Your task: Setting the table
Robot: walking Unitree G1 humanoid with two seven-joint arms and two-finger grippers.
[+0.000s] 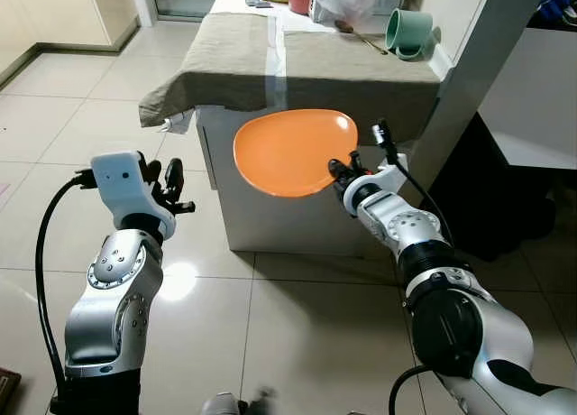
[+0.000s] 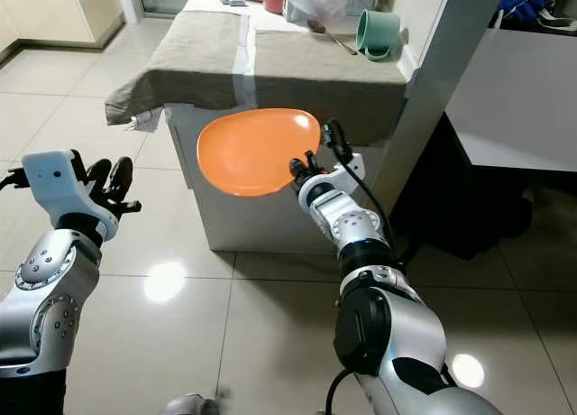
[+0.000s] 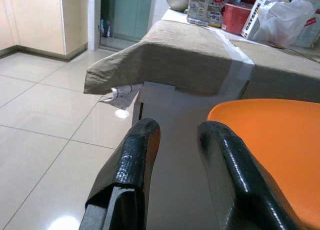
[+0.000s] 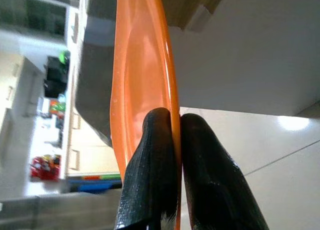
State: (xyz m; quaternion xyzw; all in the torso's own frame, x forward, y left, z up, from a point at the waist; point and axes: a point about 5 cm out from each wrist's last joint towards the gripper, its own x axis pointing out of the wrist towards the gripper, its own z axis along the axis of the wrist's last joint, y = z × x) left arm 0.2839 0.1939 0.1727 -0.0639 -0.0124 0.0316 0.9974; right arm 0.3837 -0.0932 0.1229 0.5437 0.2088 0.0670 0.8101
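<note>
An orange plate (image 1: 293, 151) hangs in the air in front of the cloth-covered table (image 1: 234, 68), below the level of its top. My right gripper (image 1: 341, 173) is shut on the plate's rim (image 4: 172, 97), one finger (image 4: 152, 162) on each face. My left gripper (image 1: 167, 185) is raised to the left of the plate, apart from it, with its fingers (image 3: 137, 152) open and nothing between them. The plate's edge (image 3: 272, 140) shows beside the left gripper in the left wrist view.
A green mug (image 1: 408, 32) lies on its side at the table's far right, with a spoon (image 1: 356, 34) and a white plastic bag (image 1: 343, 0) near it. A pale pillar (image 1: 469, 81) stands right of the table. Tiled floor (image 1: 72, 99) lies open to the left.
</note>
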